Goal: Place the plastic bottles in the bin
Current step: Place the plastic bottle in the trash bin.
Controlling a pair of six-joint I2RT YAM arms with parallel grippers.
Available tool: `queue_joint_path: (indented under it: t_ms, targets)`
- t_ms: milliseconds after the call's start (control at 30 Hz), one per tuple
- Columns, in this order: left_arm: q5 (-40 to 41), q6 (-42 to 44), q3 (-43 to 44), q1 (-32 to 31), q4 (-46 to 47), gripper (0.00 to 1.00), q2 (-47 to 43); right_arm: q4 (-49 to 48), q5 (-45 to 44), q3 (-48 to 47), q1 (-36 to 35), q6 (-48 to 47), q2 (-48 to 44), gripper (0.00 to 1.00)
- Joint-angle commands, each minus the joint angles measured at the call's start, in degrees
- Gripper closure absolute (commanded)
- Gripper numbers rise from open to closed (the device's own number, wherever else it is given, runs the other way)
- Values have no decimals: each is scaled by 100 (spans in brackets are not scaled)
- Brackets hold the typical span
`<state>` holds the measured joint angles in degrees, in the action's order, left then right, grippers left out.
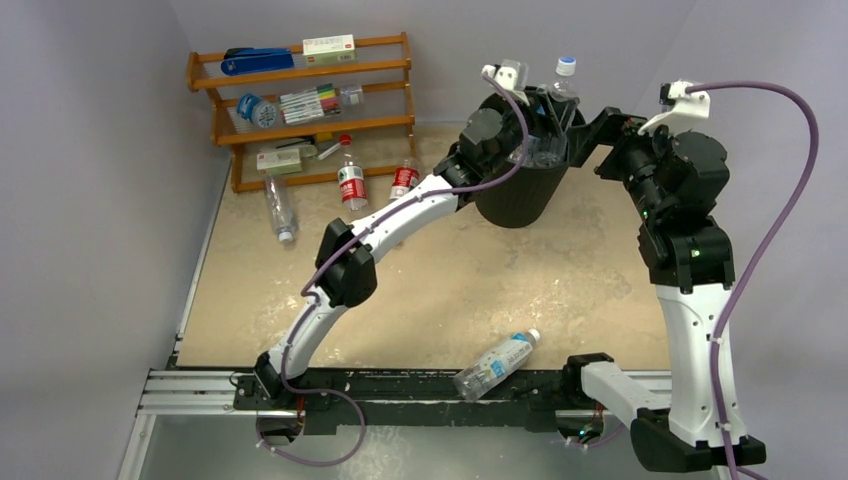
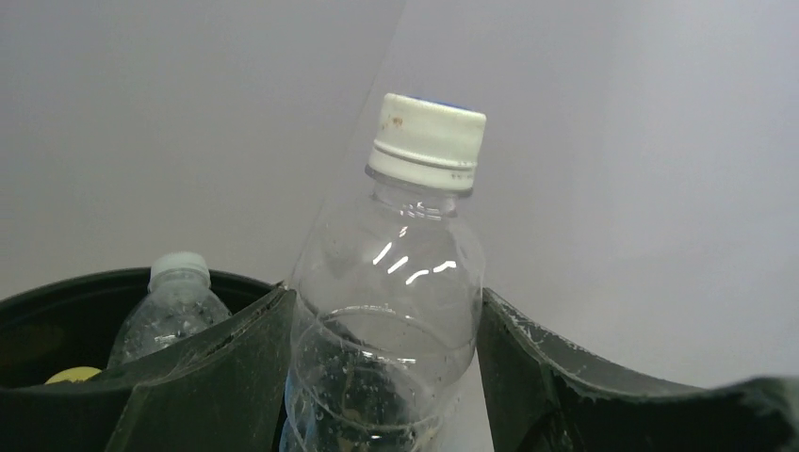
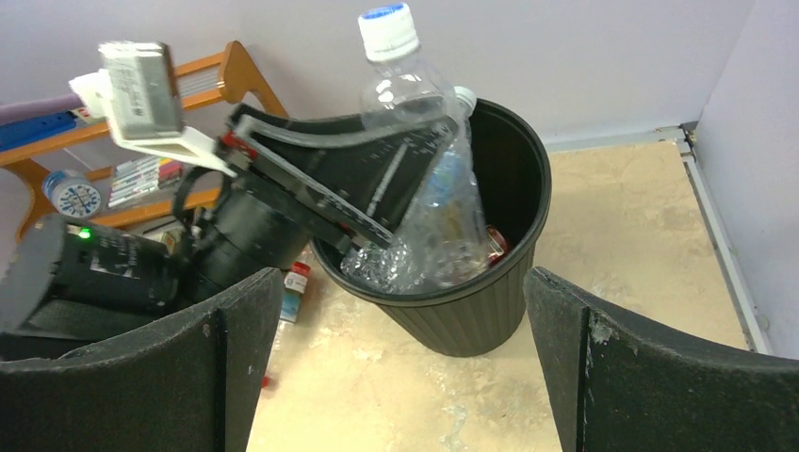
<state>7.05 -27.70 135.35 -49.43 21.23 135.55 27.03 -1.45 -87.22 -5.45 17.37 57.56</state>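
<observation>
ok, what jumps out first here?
The left gripper is opening around a clear bottle in the mouth of the black bin at the table's far side. The right gripper is open, facing the bin. A loose bottle lies at the near edge; more bottles sit by the wooden rack.

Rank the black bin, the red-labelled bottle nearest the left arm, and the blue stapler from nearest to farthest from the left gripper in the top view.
1. Black bin, directly under the left gripper.
2. Red-labelled bottle, left of the bin, beside the forearm.
3. Blue stapler, far left, on the wooden rack's top shelf.
</observation>
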Motion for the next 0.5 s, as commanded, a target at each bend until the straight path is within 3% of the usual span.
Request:
queue_joint_path:
  t_ms: [0, 233, 467]
  targets:
    - [-40, 377, 249, -12, 158, 34, 182, -348, 150, 89, 9, -12, -148, 0]
    - [147, 358, 713, 42, 341, 26, 614, -351, 233, 93, 9, -6, -160, 0]
    - [24, 311, -670, 35, 886, 18, 68, -249, 247, 38, 9, -40, -220, 0]
